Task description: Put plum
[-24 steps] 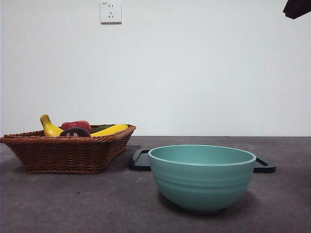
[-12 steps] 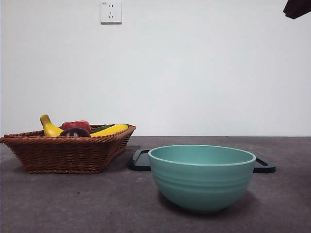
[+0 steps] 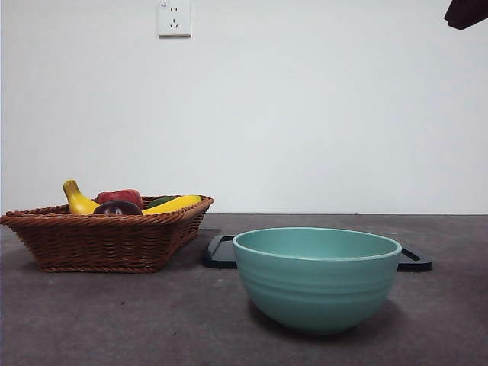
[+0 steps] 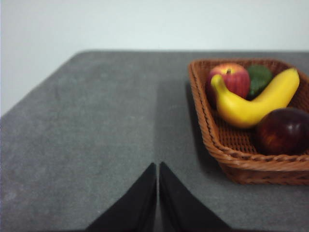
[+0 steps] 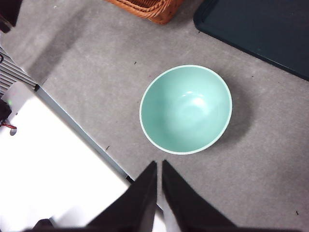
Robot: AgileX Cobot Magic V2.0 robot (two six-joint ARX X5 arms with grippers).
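The plum (image 4: 283, 130), dark maroon and glossy, lies in a brown wicker basket (image 4: 212, 133) beside a yellow banana (image 4: 251, 101); in the front view the plum (image 3: 117, 207) peeks over the basket rim (image 3: 107, 229) at the left. My left gripper (image 4: 158, 166) is shut, low over bare table a short way from the basket, holding nothing. My right gripper (image 5: 159, 164) is shut and empty, high above the table near a teal bowl (image 5: 186, 108). Only a dark arm tip (image 3: 465, 11) shows in the front view's top right corner.
The basket also holds a red apple (image 4: 231, 77) and a green item (image 4: 259, 77). The teal bowl (image 3: 316, 276) stands front centre, with a black tray (image 3: 221, 252) behind it. The table's front edge (image 5: 82, 130) runs close to the bowl.
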